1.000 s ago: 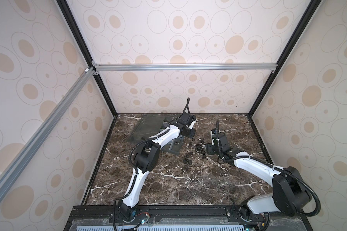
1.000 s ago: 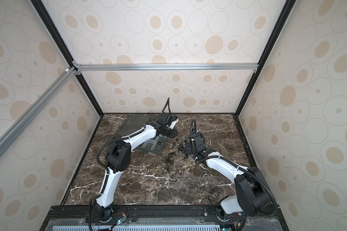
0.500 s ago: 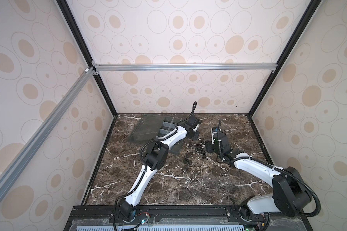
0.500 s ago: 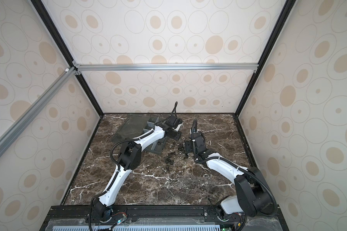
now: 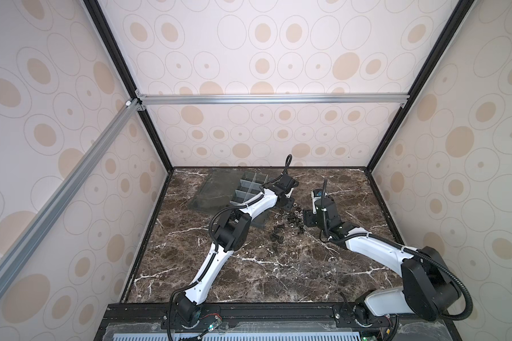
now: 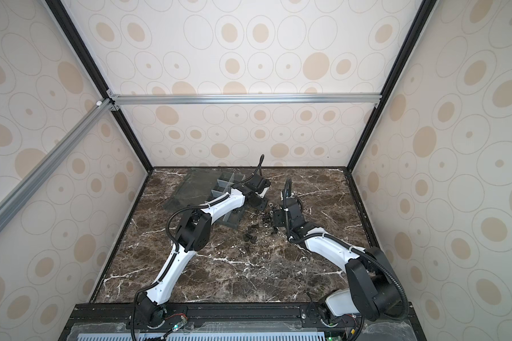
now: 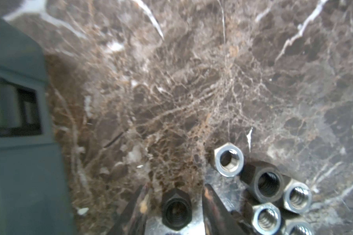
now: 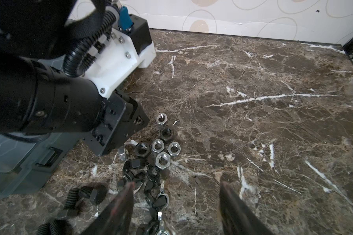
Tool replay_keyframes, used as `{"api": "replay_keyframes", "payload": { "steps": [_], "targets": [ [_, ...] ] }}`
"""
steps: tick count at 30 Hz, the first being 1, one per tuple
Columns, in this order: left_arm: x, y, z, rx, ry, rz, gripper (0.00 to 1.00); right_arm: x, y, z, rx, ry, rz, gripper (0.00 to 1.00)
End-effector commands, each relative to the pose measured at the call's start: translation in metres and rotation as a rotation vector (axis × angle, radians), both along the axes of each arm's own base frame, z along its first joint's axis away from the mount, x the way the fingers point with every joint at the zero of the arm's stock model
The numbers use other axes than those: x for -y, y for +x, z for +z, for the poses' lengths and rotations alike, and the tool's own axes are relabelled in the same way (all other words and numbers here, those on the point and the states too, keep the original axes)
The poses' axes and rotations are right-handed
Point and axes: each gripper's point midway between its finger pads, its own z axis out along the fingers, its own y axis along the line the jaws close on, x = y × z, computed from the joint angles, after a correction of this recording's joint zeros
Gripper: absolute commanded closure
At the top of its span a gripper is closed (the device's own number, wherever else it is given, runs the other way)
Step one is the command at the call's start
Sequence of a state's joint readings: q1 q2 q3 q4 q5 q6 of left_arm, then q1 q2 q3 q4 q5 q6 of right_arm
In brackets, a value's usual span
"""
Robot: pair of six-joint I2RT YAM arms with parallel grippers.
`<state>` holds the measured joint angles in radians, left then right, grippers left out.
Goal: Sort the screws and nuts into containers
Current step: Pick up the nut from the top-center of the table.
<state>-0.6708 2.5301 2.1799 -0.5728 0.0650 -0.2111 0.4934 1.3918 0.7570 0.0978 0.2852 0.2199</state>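
Nearest the front edge of the marble table (image 5: 278, 274), the right gripper (image 8: 176, 185) hangs with jaws wide apart and empty over some dark wing nuts (image 8: 159, 200). Stubby black screws (image 8: 88, 193) lie just left of it. Further back, the nuts (image 8: 161, 146) bunch up, silver and black hexes touching. The left gripper (image 7: 176, 189) straddles one black nut (image 7: 176, 211), jaws apart with gaps either side. The containers (image 5: 250, 184) sit towards the far left corner, under the left arm.

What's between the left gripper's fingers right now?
A single black nut lies on the marble between the fingers of the left gripper, with a small gap on each side. The left wrist view shows it.
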Motion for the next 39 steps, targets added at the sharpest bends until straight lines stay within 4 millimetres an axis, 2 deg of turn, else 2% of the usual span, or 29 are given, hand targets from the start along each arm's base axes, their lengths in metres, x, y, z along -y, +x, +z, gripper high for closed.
{"api": "replay_keyframes", "payload": {
  "steps": [1,6,15,23,29,32,34,37,39],
  "targets": [
    [-0.001,-0.009,-0.017,-0.027,0.027,-0.019,0.61,0.001,-0.003,0.008,0.027,0.019,-0.003,0.31],
    [-0.004,-0.013,-0.016,-0.022,0.031,-0.013,0.73,0.002,-0.004,0.01,0.034,0.02,-0.004,0.32],
    [-0.004,-0.011,0.009,0.018,0.012,0.0,0.74,0.001,-0.002,0.013,0.045,0.016,0.001,0.31],
    [0.002,-0.001,0.053,0.083,-0.032,0.011,0.75,0.001,-0.001,0.018,0.056,0.013,0.001,0.32],
    [-0.003,0.003,0.092,0.127,-0.069,0.034,0.76,0.0,-0.001,0.02,0.062,0.012,0.009,0.32],
    [-0.015,0.001,0.116,0.154,-0.076,0.064,0.77,-0.001,-0.002,0.02,0.055,0.009,0.017,0.32],
    [-0.028,-0.004,0.125,0.154,-0.085,0.085,0.77,-0.001,-0.003,0.019,0.051,0.009,0.02,0.31],
    [-0.058,-0.015,0.133,0.15,-0.091,0.135,0.77,-0.002,-0.004,0.019,0.047,0.015,0.028,0.32],
    [-0.082,-0.025,0.131,0.146,-0.073,0.168,0.76,-0.005,-0.005,0.017,0.04,0.02,0.038,0.32]
  ]
}}
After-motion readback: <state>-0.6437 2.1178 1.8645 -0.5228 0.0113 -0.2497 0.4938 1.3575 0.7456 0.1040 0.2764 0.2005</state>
